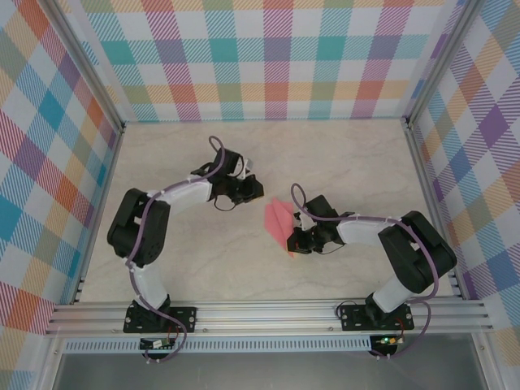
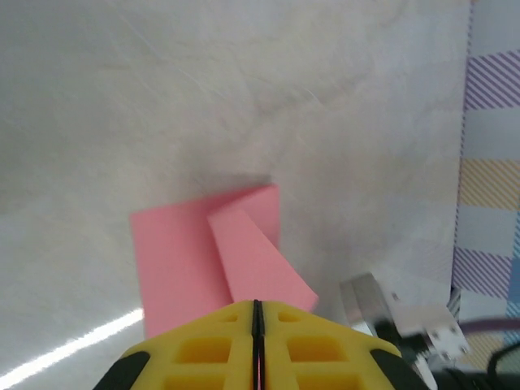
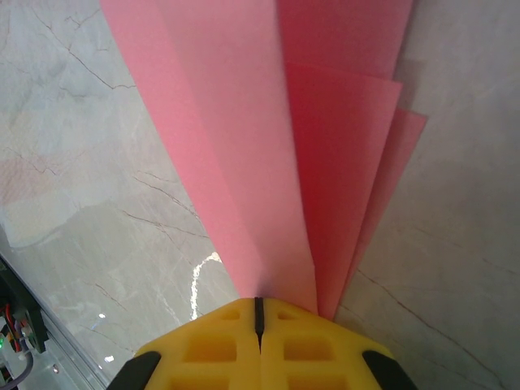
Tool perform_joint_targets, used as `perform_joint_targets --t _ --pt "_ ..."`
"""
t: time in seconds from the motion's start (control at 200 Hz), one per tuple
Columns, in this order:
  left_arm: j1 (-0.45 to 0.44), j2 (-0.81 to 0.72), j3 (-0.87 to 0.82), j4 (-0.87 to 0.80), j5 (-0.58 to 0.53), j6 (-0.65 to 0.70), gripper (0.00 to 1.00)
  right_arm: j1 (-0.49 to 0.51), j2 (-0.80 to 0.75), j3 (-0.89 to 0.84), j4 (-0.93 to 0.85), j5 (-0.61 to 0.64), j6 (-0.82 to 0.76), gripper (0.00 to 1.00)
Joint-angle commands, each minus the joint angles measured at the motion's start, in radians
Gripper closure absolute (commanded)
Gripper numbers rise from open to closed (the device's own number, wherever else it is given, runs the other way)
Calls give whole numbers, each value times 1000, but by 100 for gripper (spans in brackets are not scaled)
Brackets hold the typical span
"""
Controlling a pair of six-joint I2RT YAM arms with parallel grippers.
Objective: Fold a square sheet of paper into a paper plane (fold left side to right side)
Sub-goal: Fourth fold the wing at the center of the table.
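Observation:
The paper plane point(image 1: 279, 221) is a slim pink-red folded shape near the table's middle, its layers fanned apart. My right gripper point(image 1: 294, 244) is shut on its near tip. In the right wrist view the folded layers point(image 3: 268, 122) spread away from the closed yellow fingers point(image 3: 236, 341). My left gripper point(image 1: 257, 189) hovers up and to the left of the plane, apart from it, shut with nothing between its fingers. The left wrist view shows the pink paper point(image 2: 187, 260) lying beyond the closed yellow fingertips point(image 2: 211, 345).
The marble-patterned table point(image 1: 203, 268) is walled by plaid panels point(image 1: 268, 57) at the back and on both sides. An aluminium rail point(image 1: 268, 313) runs along the near edge. A silvery part of the right arm point(image 2: 390, 313) sits beside the paper.

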Motion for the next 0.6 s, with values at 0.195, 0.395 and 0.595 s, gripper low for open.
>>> perform_joint_targets --t 0.195,0.395,0.595 --pt "-186 38 -96 186 103 -92 91 6 55 -30 -168 66 -8 100" --pt "-211 84 -104 218 117 -107 93 6 55 -29 -172 69 -10 100" --pt "-212 128 -101 242 129 -118 95 6 55 -27 -179 72 -15 100"
